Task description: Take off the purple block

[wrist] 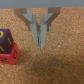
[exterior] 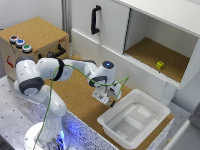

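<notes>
The grey two-fingered gripper (wrist: 40, 36) is hanging over bare brown cork desk surface (wrist: 57, 62) with its fingers pressed together, and cork is lying open all around the fingertips. To one side, the small dark purple cube (wrist: 5, 39) is sitting on top of the small red cube (wrist: 11, 54), apart from the fingers with open cork between. In the exterior view, the white plastic bin (exterior: 134, 119) is standing just beside the gripper, its near rim blocking passage toward the desk's front corner on the exterior view's right. The white cabinet front (exterior: 102, 50) is walling off the desk's back edge.
</notes>
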Available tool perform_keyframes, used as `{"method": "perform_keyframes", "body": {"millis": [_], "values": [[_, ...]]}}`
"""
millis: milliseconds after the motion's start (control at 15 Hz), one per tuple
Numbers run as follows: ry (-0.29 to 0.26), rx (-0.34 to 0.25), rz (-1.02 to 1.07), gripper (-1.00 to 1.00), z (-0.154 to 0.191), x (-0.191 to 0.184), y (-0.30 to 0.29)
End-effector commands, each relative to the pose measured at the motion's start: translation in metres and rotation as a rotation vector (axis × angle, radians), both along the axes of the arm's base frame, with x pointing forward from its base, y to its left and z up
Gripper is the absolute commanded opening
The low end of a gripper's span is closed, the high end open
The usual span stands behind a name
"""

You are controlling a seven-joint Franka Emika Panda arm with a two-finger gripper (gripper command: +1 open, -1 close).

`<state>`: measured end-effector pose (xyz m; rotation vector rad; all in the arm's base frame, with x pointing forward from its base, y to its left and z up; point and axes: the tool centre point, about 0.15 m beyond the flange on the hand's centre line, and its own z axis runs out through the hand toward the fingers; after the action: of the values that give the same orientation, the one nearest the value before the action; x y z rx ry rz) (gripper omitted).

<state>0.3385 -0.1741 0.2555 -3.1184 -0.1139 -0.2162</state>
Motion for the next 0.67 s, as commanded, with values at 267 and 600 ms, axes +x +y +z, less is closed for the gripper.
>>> {"method": "perform_keyframes", "body": {"millis": [267,600], "values": [[0.067,0.022,0.026,-1.00,-0.016,0.028,0.083],[0.033,0.147,0.130,-1.00,0.032,0.031,0.144]]}}
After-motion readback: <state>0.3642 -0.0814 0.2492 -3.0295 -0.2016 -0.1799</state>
